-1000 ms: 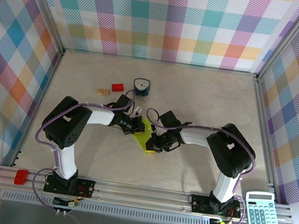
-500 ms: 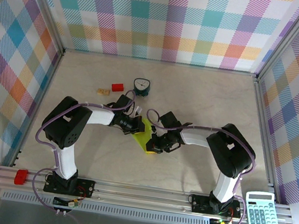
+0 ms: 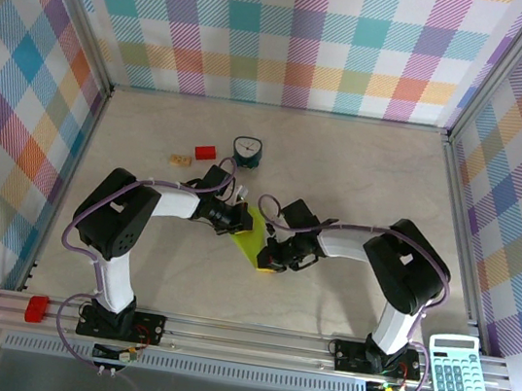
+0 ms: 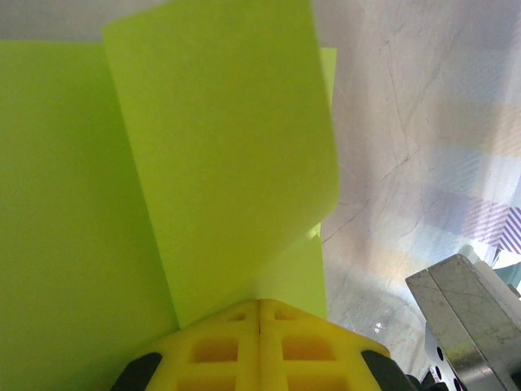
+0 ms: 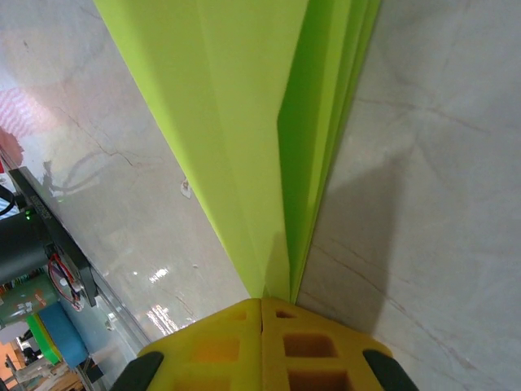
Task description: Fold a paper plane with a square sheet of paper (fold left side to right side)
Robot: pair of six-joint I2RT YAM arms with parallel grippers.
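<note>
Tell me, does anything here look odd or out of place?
Nothing looks damaged. The paper is pinched by both the left gripper and the right gripper, and in the left wrist view one flap curls up instead of lying flat. A calculator sits beyond the near right corner of the table.

lime paper sheet [image 4: 203,163] looking matt and smooth, left gripper [image 4: 260,308] showing dull yellow plastic, marble-look tabletop [image 5: 423,163] shining kinda glossy

Clamps the paper [image 5: 244,122] at its narrow end with the right gripper [image 5: 261,303], jaws together. Widens upward in creased layers over the table [image 5: 423,179].
</note>
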